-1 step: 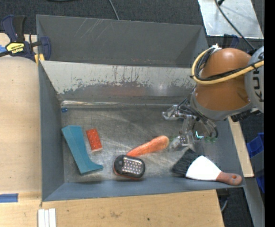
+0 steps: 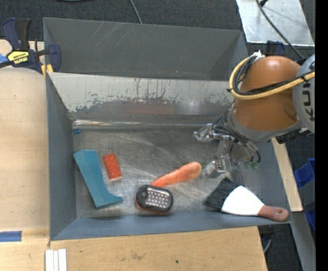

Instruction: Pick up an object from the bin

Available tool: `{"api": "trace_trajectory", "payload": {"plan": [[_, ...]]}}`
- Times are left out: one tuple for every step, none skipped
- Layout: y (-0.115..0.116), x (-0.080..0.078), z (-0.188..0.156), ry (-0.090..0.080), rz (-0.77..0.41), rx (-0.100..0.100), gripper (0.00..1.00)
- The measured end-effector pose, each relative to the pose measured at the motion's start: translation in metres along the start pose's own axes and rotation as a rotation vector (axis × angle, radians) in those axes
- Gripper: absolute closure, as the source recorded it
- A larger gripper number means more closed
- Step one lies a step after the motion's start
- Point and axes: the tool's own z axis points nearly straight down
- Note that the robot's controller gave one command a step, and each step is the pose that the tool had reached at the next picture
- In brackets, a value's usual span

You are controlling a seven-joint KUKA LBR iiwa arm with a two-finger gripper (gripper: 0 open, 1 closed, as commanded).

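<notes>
Camera view: the pincer [image 2: 222, 164] is hanging right of centre, just beside the tip of an orange carrot [image 2: 178, 175] lying lower middle of the bin [image 2: 59, 151]; its opening cannot be told. Descending off-centre is perhaps risking rolling the carrot or snagging the white brush [image 2: 240, 201] below.

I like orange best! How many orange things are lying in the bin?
2. A small orange block lies at the left beside the teal piece; a carrot-shaped thing lies in the middle. The arm may hide more.
</notes>
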Motion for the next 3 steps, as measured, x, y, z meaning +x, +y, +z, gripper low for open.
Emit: {"api": "trace_trajectory", "payload": {"plan": [[0.020,-0.012,0.036,-0.008,-0.163,0.002,0.00],[0.038,-0.016,0.052,0.005,-0.292,-0.001,0.00],[0.056,-0.024,0.043,-0.002,-0.310,0.000,0.00]]}}
